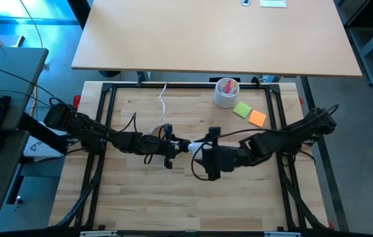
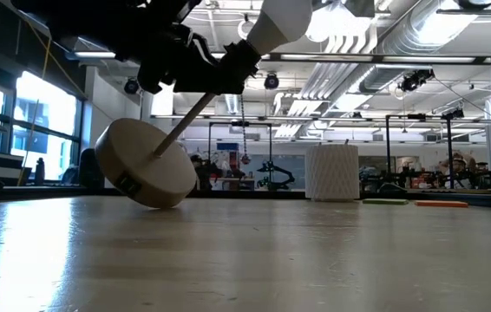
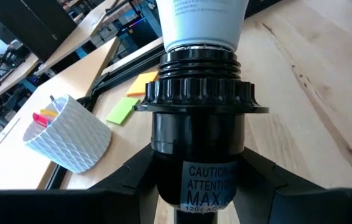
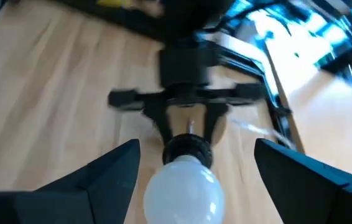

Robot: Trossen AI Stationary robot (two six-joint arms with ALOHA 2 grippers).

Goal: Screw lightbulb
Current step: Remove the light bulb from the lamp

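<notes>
My left hand (image 3: 198, 186) is clamped on the black socket (image 3: 198, 134), holding the lamp tilted, its wooden disc base (image 2: 146, 163) resting edge-down on the surface (image 1: 140, 197). The lightbulb (image 4: 182, 190) sits in the socket at mid-surface. My right hand (image 4: 191, 180) has its fingers (image 4: 111, 171) spread wide either side of the bulb, not touching.

One lightbulb (image 4: 183, 188), two sticky notes (image 1: 250, 114)
</notes>
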